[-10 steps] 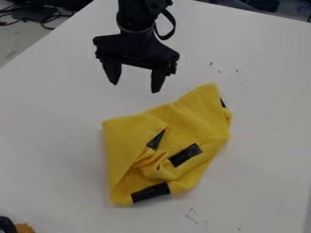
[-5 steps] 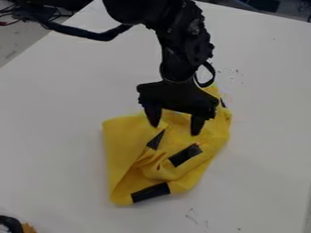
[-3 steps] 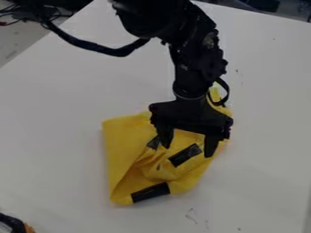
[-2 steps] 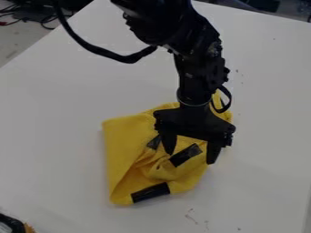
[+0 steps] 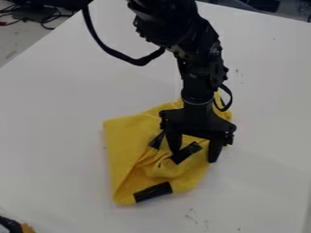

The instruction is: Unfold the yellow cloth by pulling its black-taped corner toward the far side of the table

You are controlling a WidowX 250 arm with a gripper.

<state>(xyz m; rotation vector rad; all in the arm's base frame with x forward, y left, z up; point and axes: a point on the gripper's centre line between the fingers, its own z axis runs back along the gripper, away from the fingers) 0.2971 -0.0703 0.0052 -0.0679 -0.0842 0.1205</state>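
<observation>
We see the black pincer (image 5: 194, 155) hanging over the right-hand part of a yellow cloth (image 5: 124, 150), which lies folded and rumpled on the white bench (image 5: 54, 118). The pincer is released: its two fingers stand well apart, with none of the cloth clenched between them. We find both fingertips low down at the cloth, though we cannot tell how firmly they press on it.

Between the fingers we see a black patch (image 5: 186, 153) set at a slant on the cloth. The finger on the left of the view comes down at the inner part of the cloth, just beside a smaller dark patch (image 5: 157, 140); the other finger comes down at the cloth's right edge. Most of the cloth spreads from the pincer toward the left and the bottom of the view, and its upper right part shows behind the pincer and the arm (image 5: 197, 73).

Just below the fingers, we see small gathered folds (image 5: 161, 169) in the cloth. A third black strip (image 5: 153, 192) lies along its lower edge, well apart from the pincer. In the bottom left corner we see a dark object (image 5: 8, 224) with an orange-brown part, and at the upper left, cables (image 5: 47, 20) beyond the bench.
</observation>
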